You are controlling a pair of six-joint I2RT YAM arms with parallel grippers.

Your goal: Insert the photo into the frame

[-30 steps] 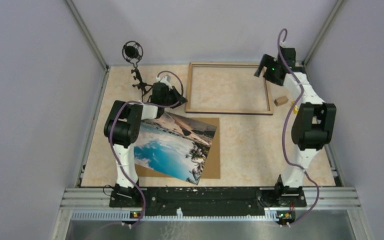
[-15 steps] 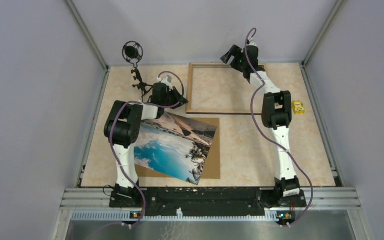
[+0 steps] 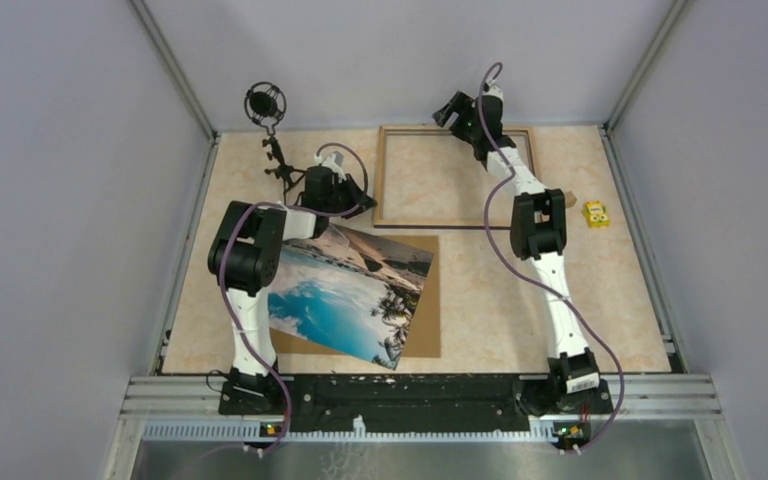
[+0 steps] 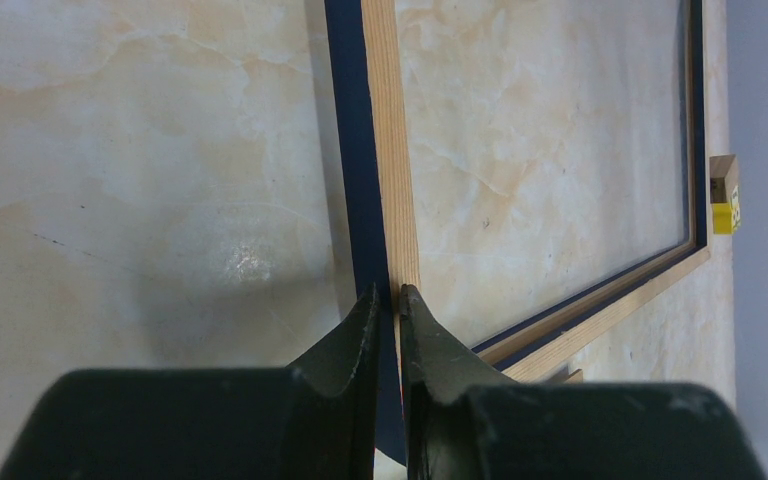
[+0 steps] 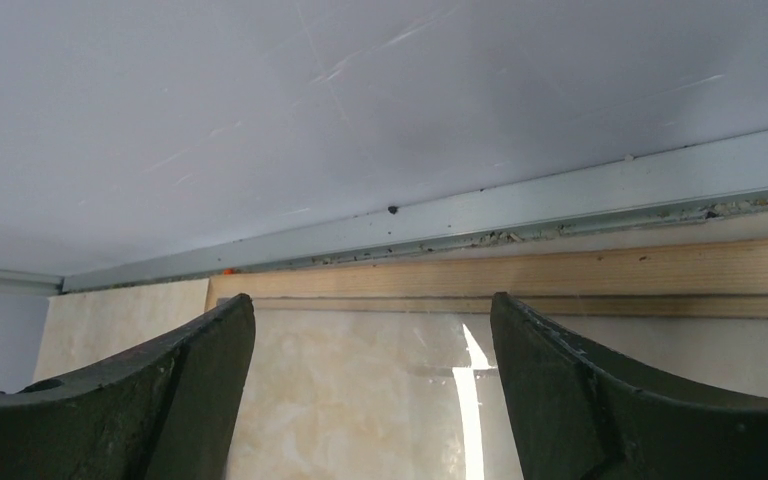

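Swinging over from the far-right corner of the table [image 3: 500, 300], the right gripper [image 5: 370, 310] is hovering released above the far rail of the frame [image 3: 430, 226], needing a square straddle before closing. The left gripper [image 4: 390, 295] is clenching the frame's left rail, and the photo [image 3: 345, 295] is lying near-left.

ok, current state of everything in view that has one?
Thin-railed light-wood and dark-blue rectangular picture frame: empty, lying on the table.
Glossy photo of turquoise water and palms: outside the frame, askew on the plain brown backing board.
Backing board: flat on the table, partly covered.
Left gripper: shut on the frame's left rail.
Right gripper: open, empty, over the frame's far rail.
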